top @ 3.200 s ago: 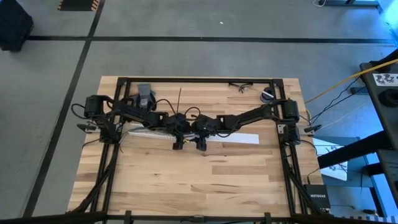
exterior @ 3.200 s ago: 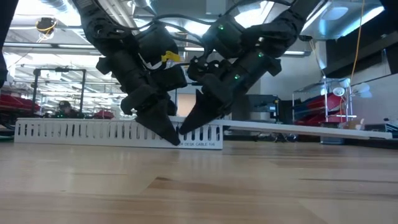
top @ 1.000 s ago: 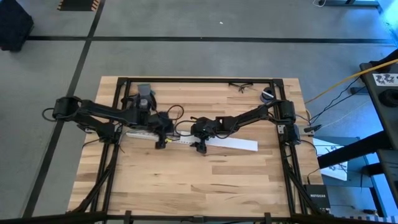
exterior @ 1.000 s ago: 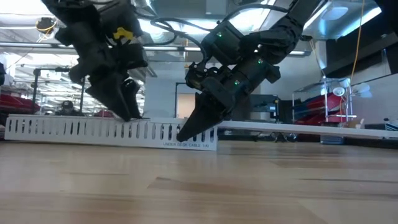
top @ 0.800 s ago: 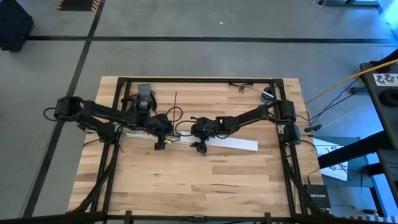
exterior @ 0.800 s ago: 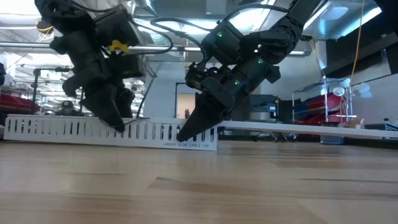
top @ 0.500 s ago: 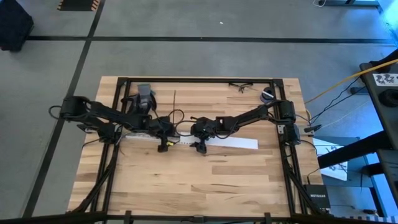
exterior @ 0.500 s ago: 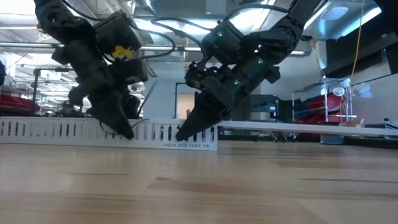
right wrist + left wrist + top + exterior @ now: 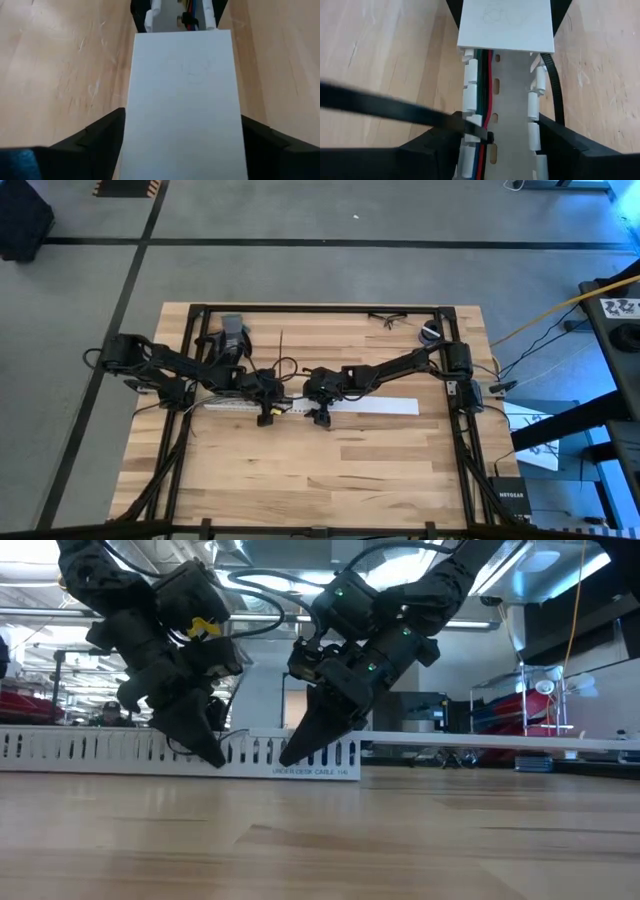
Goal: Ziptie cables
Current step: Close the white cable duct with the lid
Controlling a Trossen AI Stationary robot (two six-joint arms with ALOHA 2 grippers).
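Two open hands, left hand [image 9: 495, 150], right hand [image 9: 182, 145], straddling slotted white channel [image 9: 502, 95].

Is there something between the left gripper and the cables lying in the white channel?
Partly. The channel's slotted side walls stand between the left gripper and the cables, and a black ziptie crosses the near wall. From above, only the ziptie crosses the cables in the open part.

Table [image 9: 330, 470]: pale wood planks, visible grain, faint scuffs, low sheen. White slotted channel [image 9: 502, 100]: smooth matt plastic; its flat cover [image 9: 182, 100] plain white, faint pencil-like marks. Inside channel, cables [image 9: 484, 85]: glossy red, green, dark insulation. Across channel, ziptie [image 9: 395, 107]: black, smooth plastic. Floor [image 9: 330, 270] around table: grey, matt.
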